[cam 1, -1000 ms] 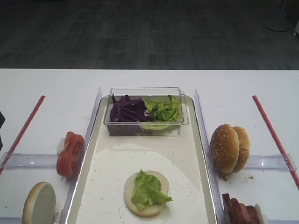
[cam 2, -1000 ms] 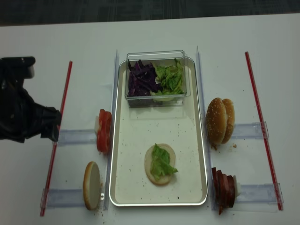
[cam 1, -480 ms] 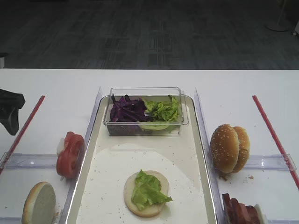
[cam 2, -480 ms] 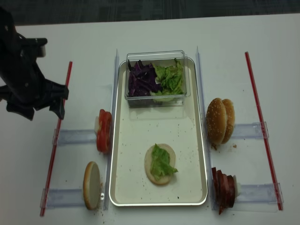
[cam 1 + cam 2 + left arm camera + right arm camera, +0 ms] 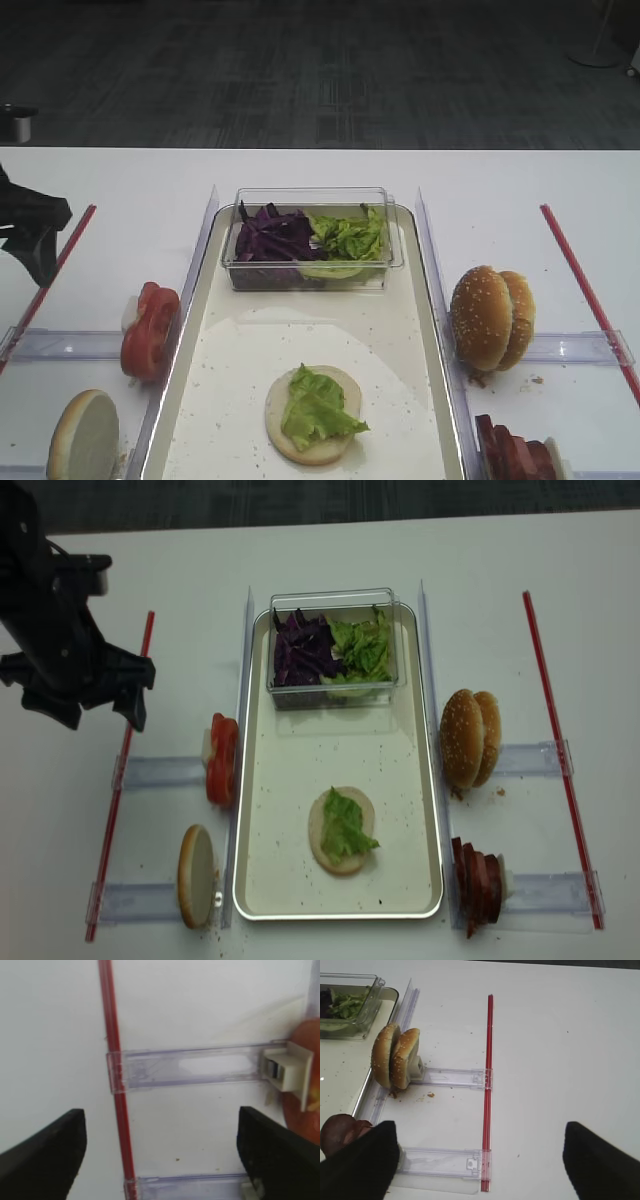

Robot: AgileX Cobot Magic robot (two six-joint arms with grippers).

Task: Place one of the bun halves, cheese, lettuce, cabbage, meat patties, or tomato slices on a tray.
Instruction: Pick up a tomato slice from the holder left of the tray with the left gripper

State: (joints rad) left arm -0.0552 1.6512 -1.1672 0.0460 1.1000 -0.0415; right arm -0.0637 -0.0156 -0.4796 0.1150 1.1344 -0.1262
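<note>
- Since a second ago the left gripper (image 5: 90, 708) has swung up and in from the table's left edge, and now hangs over the red strip left of the tray (image 5: 262, 880), near the tomato slices (image 5: 222, 759); nothing on the table has shifted.
- Its fingers stand wide and empty. The right gripper (image 5: 480, 1160) shows two dark fingers far apart with nothing between them, parked over the table right of the tray.
- Step in hand, as I judge it: fetching a tomato slice. Come down over the outermost slice of the row, which stands on edge just outside the tray's left rim, pinch only that one, and lift straight so the rest do not topple.
- Set it flat on the lettuce-topped bun half (image 5: 341, 829) near the tray's front middle.
- Count: one tray; one clear box (image 5: 334, 647) at the tray's far end, holding cabbage (image 5: 303, 650) and lettuce (image 5: 364, 647); four bun halves, one in the tray, one (image 5: 197, 875) at front left, two (image 5: 470, 736) upright to the right.
- Meat patties (image 5: 479, 884) stand at front right of the tray, roughly three or four; the tomato count I cannot tell.
</note>
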